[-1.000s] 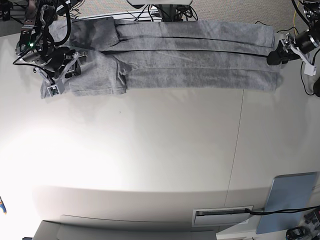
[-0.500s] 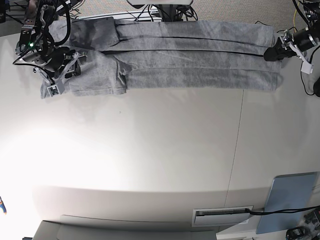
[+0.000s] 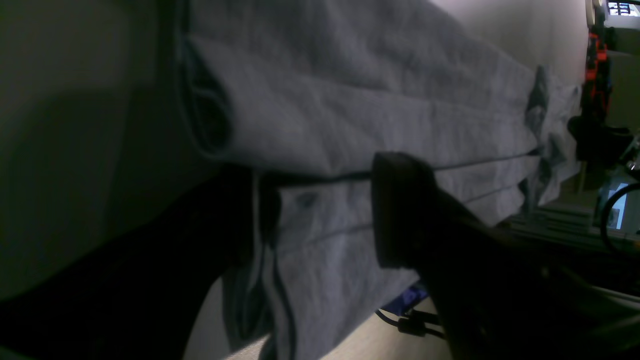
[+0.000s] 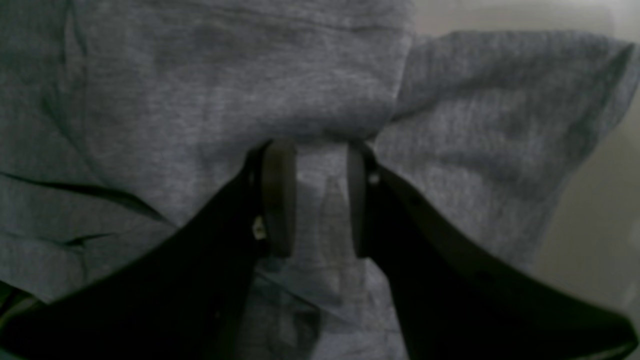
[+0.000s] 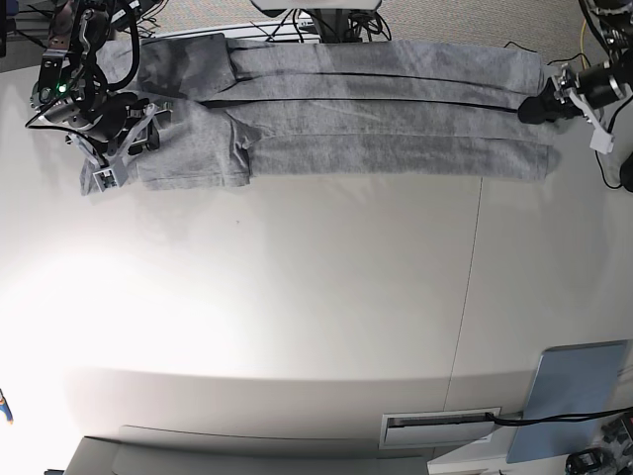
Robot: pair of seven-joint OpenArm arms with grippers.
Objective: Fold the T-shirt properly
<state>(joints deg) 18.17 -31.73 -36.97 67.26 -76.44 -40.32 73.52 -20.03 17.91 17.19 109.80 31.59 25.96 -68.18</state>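
The grey T-shirt [image 5: 376,119] lies folded lengthwise into a long strip along the far side of the table. My left gripper [image 5: 534,107] is at the strip's right end. In the left wrist view the left gripper [image 3: 320,210] stands open. One dark pad [image 3: 400,210] rests over the T-shirt [image 3: 375,110], and the hem layers lie between the fingers. My right gripper [image 5: 124,143] is at the sleeve end on the left. In the right wrist view the right gripper [image 4: 317,200] is partly open over the T-shirt [image 4: 175,100].
A light-blue panel [image 5: 574,396] lies at the near right corner, with a white slotted box [image 5: 440,427] beside it. Cables [image 5: 316,25] run behind the table's far edge. A table seam [image 5: 465,327] runs front to back. White tabletop [image 5: 297,297] stretches in front of the strip.
The left gripper has slid a little leftward onto the shirt's right end, and its fingers have drawn somewhat closer. The right arm and the shirt have not moved.
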